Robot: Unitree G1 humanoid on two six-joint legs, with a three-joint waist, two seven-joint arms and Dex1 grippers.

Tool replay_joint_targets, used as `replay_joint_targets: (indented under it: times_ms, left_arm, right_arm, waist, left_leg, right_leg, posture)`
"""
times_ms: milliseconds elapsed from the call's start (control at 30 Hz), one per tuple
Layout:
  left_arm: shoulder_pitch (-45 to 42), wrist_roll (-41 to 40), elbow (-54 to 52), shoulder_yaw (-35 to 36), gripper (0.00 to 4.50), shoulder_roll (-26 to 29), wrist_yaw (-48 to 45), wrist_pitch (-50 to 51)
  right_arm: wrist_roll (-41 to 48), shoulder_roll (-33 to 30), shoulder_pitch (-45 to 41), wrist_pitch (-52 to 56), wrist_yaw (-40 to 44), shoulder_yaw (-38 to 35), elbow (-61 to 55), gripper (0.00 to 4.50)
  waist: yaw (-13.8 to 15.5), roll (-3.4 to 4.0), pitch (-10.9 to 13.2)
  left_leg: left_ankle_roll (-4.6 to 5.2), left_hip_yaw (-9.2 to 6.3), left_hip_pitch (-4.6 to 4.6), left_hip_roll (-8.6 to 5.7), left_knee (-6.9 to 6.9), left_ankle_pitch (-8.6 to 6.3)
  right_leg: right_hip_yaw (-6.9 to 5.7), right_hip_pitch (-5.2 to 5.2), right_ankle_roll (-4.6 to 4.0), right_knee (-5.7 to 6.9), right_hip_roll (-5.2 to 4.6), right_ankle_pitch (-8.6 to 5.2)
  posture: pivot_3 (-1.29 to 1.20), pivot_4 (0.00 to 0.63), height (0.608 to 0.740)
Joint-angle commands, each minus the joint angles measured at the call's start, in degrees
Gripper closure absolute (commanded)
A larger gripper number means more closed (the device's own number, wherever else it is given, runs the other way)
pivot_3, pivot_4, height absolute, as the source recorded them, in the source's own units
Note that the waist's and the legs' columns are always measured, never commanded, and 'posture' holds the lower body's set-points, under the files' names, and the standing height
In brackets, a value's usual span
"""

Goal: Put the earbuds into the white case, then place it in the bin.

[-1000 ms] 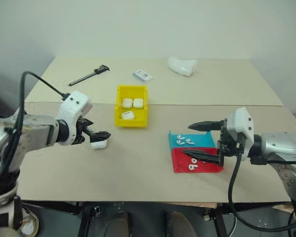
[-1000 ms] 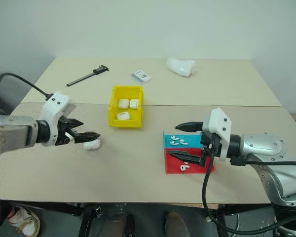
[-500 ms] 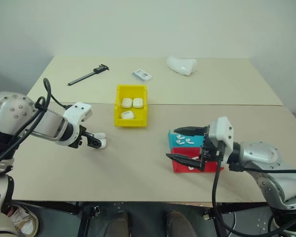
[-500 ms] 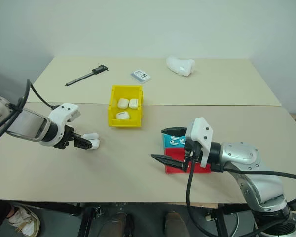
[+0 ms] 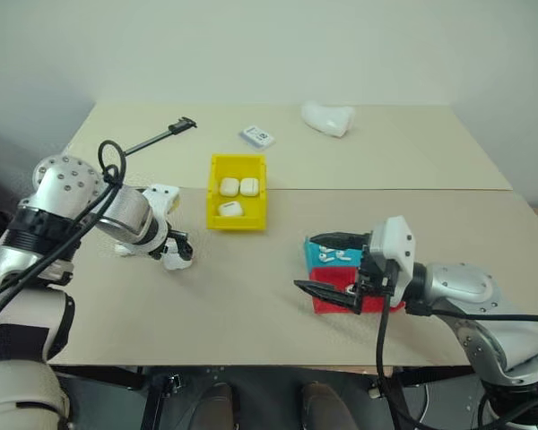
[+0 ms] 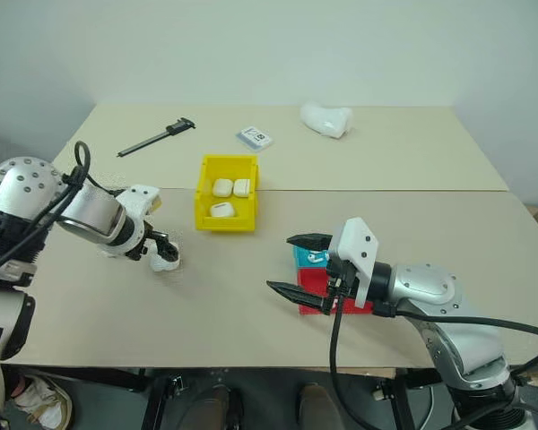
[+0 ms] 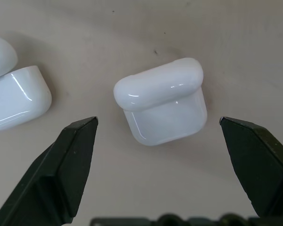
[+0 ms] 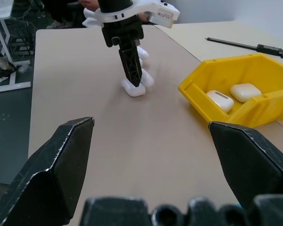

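L gripper (image 7: 159,123) open over white case (image 7: 161,106)

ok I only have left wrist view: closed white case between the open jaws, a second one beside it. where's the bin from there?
Observer: The yellow bin sits on the table just beyond the left gripper, toward the robot's right, apart from the white case.
Operator: anything in it?
Observer: Three more white cases lie inside it.
Operator: and the earbuds?
Observer: Earbuds lie in the blue-and-red tray on the robot's right side of the table.
Operator: right arm?
Observer: The right gripper is at that tray, jaws open, holding nothing.
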Motion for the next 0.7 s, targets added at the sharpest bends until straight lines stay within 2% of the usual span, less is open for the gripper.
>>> replay_joint_targets:
  times_ms: [33,367,700]
  left_arm:
    - [-1.1,-2.3,1.9,0.9,0.0,-1.7,5.6,-1.5]
    - [1.0,-11.1,2.5,-0.6,0.0,-3.4,17.2,-6.4]
    - [2.9,-11.7,1.2,0.1,0.0,-4.5,19.4,-6.7]
  right_arm:
    - [-0.5,0.7,-0.3,-2.2,-0.4,0.2,-1.6,0.02]
    - [-0.9,1.5,0.9,-2.7,-1.7,1.0,-2.7,0.02]
    - [-0.9,1.9,1.7,-2.6,-2.2,1.0,-3.3,0.02]
  waist:
    - [0.1,0.0,0.0]
    - [0.1,0.0,0.0]
    - [0.3,0.0,0.0]
  left_leg:
    - [-0.01,0.0,0.0,0.0,0.0,0.0]
    - [-0.07,-0.01,0.01,-0.01,0.0,0.04]
    - [-0.11,0.0,0.0,-0.05,0.0,0.06]
  right_leg:
    - [0.0,0.0,0.0,0.0,0.0,0.0]
    - [0.0,0.0,0.0,0.01,-0.01,0.0]
    - [-0.01,0.01,0.0,0.0,-0.02,0.0]
  posture:
    - [0.0,0.15,0.74]
    - [0.0,0.15,0.74]
    - [0.0,0.15,0.74]
